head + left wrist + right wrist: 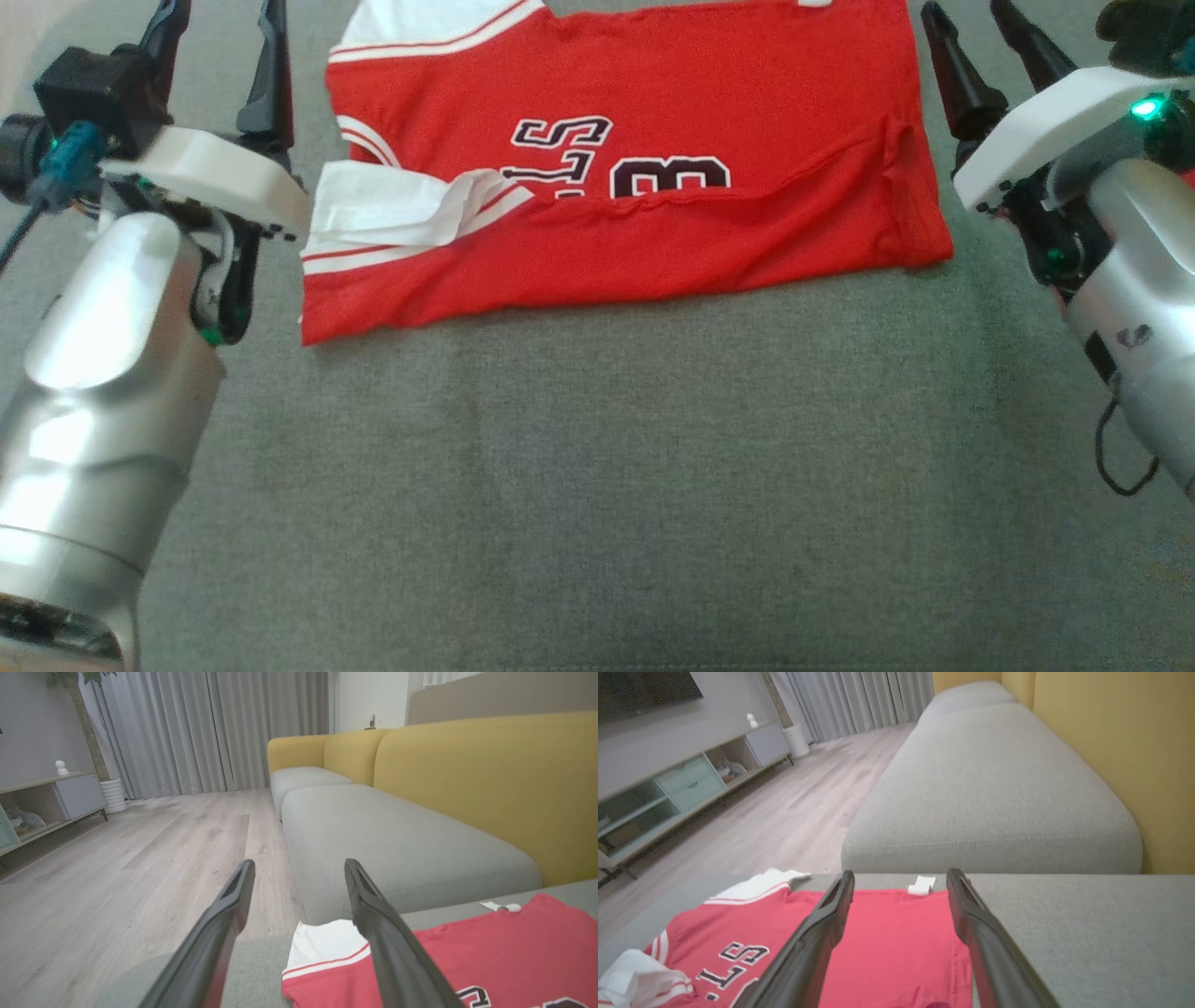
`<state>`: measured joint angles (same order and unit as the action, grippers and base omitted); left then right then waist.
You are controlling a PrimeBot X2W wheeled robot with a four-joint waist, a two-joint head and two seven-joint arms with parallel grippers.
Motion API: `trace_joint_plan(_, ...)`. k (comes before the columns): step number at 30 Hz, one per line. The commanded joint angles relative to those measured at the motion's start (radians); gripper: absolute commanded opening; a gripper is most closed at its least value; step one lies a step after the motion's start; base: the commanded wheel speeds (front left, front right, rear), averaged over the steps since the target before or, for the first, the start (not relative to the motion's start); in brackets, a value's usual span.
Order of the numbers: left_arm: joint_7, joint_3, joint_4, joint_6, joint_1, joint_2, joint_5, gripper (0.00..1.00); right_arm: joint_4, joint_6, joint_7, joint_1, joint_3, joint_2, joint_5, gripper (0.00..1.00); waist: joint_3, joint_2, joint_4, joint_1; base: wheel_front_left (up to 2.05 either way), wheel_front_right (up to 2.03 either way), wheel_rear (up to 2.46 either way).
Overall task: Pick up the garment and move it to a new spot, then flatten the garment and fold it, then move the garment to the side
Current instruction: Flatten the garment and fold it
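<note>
Between my two claws, on the grey fabric sofa cushion (597, 467), lies the red jersey with white trim and dark lettering (653, 233), its near edge folded up over the lower part of the print. To one side, my left gripper (219, 56) stands wide open and empty, just beside the white sleeve end; to the other, my right gripper (985, 47) is equally spread, holding nothing, just beside the red hem. Beyond the left gripper I see a pale wooden floor (140, 849) and a yellow sofa backrest (467, 779)
</note>
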<state>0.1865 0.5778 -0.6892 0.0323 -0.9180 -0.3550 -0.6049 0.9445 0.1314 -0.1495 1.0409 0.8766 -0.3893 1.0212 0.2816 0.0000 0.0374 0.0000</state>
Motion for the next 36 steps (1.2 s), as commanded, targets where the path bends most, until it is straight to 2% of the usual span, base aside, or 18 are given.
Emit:
trace_joint_plan(1,0.013,-0.042,0.018,0.005,-0.039,-0.035,0.004,1.0,-0.017,-0.001,-0.022,0.007,-0.005,0.006,0.004,1.0,-0.011,0.0,0.005,0.0,0.0,0.0,0.0)
trace_joint_plan(2,0.052,-0.058,0.03,0.015,-0.026,-0.024,0.008,1.0,-0.011,-0.001,-0.079,-0.001,-0.019,0.017,-0.015,1.0,-0.028,0.0,0.01,0.0,0.0,0.0,0.0)
trace_joint_plan(3,0.063,-0.065,0.044,0.018,-0.013,-0.019,0.013,1.0,-0.009,-0.001,-0.096,-0.004,-0.031,0.022,-0.031,1.0,-0.038,0.0,0.013,0.0,0.0,0.0,0.0)
trace_joint_plan(5,0.072,-0.092,0.08,0.054,0.029,-0.01,0.025,1.0,-0.019,-0.001,-0.11,-0.019,-0.076,0.033,-0.064,1.0,-0.059,0.0,0.017,0.0,0.0,0.0,0.0)
trace_joint_plan(7,0.074,-0.122,0.152,0.09,0.08,-0.003,0.058,1.0,-0.078,-0.001,-0.111,-0.044,-0.177,0.034,-0.135,1.0,-0.071,0.0,0.018,0.0,0.0,0.0,0.0)
trace_joint_plan(11,0.075,-0.181,0.315,0.134,0.225,0.019,0.137,1.0,-0.194,-0.001,-0.112,-0.198,-0.358,0.068,-0.336,1.0,-0.097,0.0,0.021,0.0,0.0,0.0,0.0)
trace_joint_plan(16,0.075,-0.253,0.441,0.149,0.42,0.058,0.186,1.0,-0.363,-0.001,-0.112,-0.435,-0.599,0.189,-0.548,1.0,-0.112,0.0,0.014,0.0,0.0,0.0,0.0)
trace_joint_plan(20,0.075,-0.311,0.505,0.151,0.551,0.09,0.235,1.0,-0.495,-0.001,-0.112,-0.608,-0.722,0.288,-0.68,1.0,-0.117,0.0,0.003,0.0,0.0,0.0,0.0)
trace_joint_plan(23,0.075,-0.348,0.513,0.147,0.633,0.117,0.258,1.0,-0.564,-0.001,-0.112,-0.71,-0.768,0.324,-0.728,1.0,-0.124,0.0,-0.007,0.0,0.0,0.0,0.0)
trace_joint_plan(27,0.075,-0.384,0.505,0.125,0.677,0.143,0.283,1.0,-0.607,-0.001,-0.112,-0.786,-0.778,0.338,-0.747,1.0,-0.124,0.0,-0.015,0.0,0.0,0.0,0.0)
trace_joint_plan(32,0.075,-0.407,0.468,0.091,0.665,0.152,0.313,1.0,-0.639,-0.001,-0.112,-0.788,-0.737,0.339,-0.72,1.0,-0.106,0.0,-0.031,0.0,0.0,0.0,0.0)
trace_joint_plan(36,0.072,-0.415,0.361,0.087,0.636,0.144,0.319,1.0,-0.656,-0.001,-0.112,-0.768,-0.723,0.339,-0.726,1.0,-0.08,0.0,-0.047,0.0,0.0,0.0,0.0)
